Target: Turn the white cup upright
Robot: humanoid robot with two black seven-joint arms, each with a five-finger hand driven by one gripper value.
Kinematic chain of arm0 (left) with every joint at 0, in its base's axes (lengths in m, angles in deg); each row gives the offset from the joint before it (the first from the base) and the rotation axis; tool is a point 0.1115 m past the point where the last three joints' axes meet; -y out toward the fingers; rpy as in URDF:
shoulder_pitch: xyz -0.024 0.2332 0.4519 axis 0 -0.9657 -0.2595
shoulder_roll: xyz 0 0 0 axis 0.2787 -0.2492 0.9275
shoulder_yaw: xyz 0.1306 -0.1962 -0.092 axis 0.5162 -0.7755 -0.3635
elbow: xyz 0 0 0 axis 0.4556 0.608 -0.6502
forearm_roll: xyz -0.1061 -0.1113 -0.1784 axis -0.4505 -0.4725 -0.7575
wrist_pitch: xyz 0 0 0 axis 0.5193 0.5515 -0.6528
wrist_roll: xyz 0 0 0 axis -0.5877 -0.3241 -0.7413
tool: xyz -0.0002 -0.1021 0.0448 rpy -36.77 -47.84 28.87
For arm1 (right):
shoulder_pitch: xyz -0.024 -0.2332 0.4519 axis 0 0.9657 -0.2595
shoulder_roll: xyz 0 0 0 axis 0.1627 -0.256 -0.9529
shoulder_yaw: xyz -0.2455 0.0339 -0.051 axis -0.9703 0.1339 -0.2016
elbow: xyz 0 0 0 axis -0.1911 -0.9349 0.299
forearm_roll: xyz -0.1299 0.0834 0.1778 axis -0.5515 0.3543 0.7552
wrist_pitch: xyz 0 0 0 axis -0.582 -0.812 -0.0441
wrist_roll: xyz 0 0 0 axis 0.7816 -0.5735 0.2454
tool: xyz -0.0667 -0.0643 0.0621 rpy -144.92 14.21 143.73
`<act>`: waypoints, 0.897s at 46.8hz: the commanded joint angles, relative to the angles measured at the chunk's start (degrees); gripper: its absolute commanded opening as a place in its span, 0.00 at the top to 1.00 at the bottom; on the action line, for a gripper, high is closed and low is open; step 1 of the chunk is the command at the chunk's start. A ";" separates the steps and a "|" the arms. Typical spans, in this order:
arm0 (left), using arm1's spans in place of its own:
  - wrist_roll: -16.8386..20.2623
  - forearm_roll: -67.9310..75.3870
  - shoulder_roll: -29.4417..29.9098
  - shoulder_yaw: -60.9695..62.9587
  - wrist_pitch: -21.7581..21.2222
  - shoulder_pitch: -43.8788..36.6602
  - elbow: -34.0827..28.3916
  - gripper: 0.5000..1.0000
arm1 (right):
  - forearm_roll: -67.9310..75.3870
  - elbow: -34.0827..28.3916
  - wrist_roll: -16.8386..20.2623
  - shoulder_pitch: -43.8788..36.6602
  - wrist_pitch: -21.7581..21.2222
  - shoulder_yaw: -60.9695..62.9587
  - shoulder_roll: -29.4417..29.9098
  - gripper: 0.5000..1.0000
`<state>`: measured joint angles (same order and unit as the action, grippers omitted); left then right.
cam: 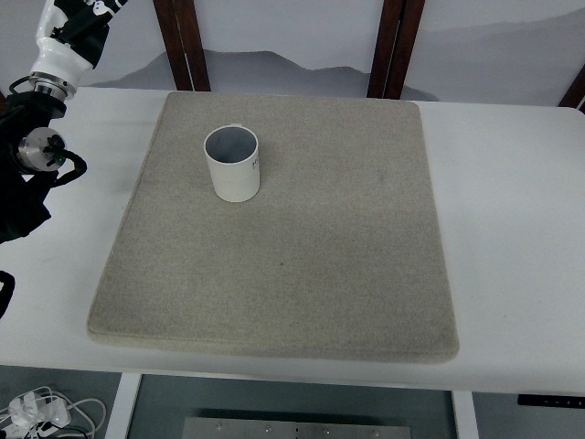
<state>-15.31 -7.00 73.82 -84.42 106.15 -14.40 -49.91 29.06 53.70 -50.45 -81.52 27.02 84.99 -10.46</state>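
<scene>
Top view, single frame. White cup (232, 164) stands upright on the grey felt mat (283, 274), mouth facing up, in the mat's far-left part, well inside the edges. Cup body is plain white, cylindrical, with straight sides; the inside reads grey-blue in shadow and looks empty. Rim is round and unbroken as far as visible. A small bump shows at the far rim, possibly a handle edge; cannot tell. A faint dark mark sits on the right side of the wall near the rim, too small to read.

Mat is a rectangular beige-grey pad with rounded corners, lying flat on the white table (512, 238). It covers most of the tabletop centre. Nothing touches the cup but the mat under it.

Left arm (55, 50) comes in at the left edge, a dark mass, running up to the hand at the upper left. Left hand (27, 178) is the white and black part at the upper left, well apart from the cup. It holds nothing; whether the fingers are spread or curled I cannot tell, since the hand is partly cut off by the frame.

White cables (41, 410) lie on the floor below the table's near-left corner. Dark wooden posts (187, 41) stand behind the table.
</scene>
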 commanded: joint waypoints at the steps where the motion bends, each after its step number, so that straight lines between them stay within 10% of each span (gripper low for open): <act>1: -3.68 -2.71 -0.08 0.06 -0.10 -0.44 -0.12 0.02 | 0.00 0.00 -0.02 0.00 0.00 0.09 0.00 0.10; 25: -28.29 -19.41 -1.31 -0.02 -5.20 -1.76 -1.26 0.01 | 0.00 -0.09 -0.02 0.00 -0.44 0.44 0.00 0.10; 42: -35.33 -25.65 -5.09 -4.15 -5.55 -2.02 -3.81 0.01 | -0.18 -0.17 0.07 0.09 -0.53 0.26 0.00 0.10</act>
<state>-49.95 -32.62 69.09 -86.78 100.67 -16.34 -53.58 28.86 53.52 -50.46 -81.42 26.49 85.25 -10.46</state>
